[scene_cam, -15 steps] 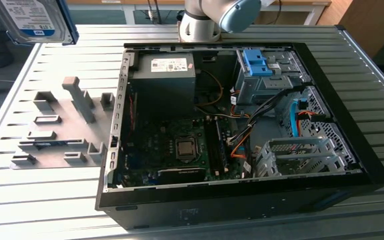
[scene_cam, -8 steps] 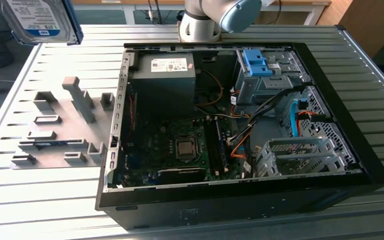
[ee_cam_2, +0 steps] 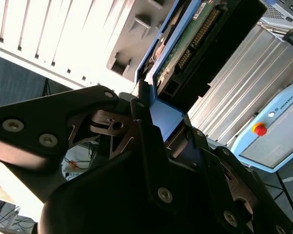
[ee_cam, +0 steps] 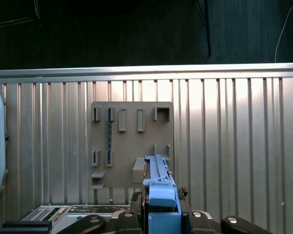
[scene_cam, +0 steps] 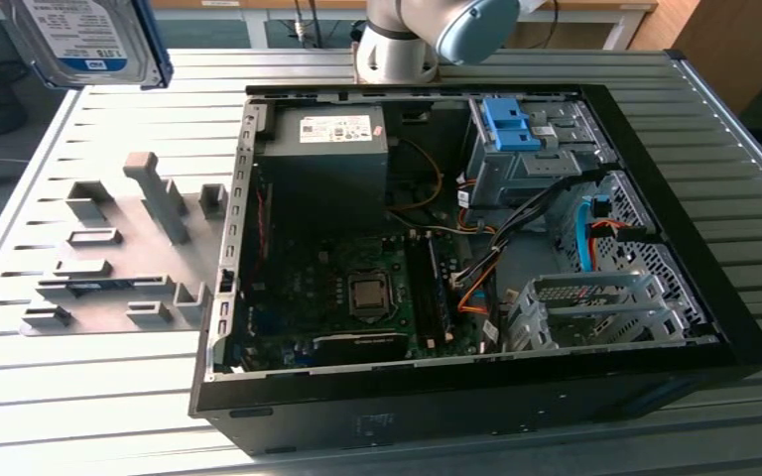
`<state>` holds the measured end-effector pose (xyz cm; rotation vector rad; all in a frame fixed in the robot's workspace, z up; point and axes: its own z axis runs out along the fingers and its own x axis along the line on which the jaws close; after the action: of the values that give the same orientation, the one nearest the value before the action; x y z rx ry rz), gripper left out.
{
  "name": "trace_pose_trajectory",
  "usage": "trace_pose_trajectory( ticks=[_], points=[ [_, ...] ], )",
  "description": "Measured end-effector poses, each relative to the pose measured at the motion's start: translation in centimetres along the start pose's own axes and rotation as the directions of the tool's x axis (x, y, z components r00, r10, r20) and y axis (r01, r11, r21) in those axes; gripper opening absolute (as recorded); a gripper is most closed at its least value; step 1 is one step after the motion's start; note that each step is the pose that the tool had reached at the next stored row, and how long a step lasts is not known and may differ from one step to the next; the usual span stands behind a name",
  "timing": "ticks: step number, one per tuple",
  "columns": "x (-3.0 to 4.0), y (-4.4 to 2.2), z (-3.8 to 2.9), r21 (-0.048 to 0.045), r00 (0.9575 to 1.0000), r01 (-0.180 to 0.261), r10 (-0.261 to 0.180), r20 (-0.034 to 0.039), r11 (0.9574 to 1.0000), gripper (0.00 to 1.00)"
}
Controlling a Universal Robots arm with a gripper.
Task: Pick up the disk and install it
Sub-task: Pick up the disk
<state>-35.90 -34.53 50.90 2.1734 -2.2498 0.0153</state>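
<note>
My claw (ee_cam_2: 156, 122) is clenched on the disk (scene_cam: 83, 40), at the exterior view's upper left. The second wrist view shows its green circuit board (ee_cam_2: 183, 44).

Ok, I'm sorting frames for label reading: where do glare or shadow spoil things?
Exterior view: light glares off the table, the case interior stays dim, the disk is cropped at the top edge. Second wrist view: table blown out white, jaws a dark mass gripping the disk. First wrist view: bright streaks on the table, black beyond it.
</note>
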Motion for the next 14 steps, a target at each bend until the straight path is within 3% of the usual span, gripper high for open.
trace_pose_trajectory(
  ticks=[14],
  points=[
    [-0.02,-0.65,0.00,0.0000,1.0000,0.000,0.000,0.0000,1.0000,0.36]
  ],
)
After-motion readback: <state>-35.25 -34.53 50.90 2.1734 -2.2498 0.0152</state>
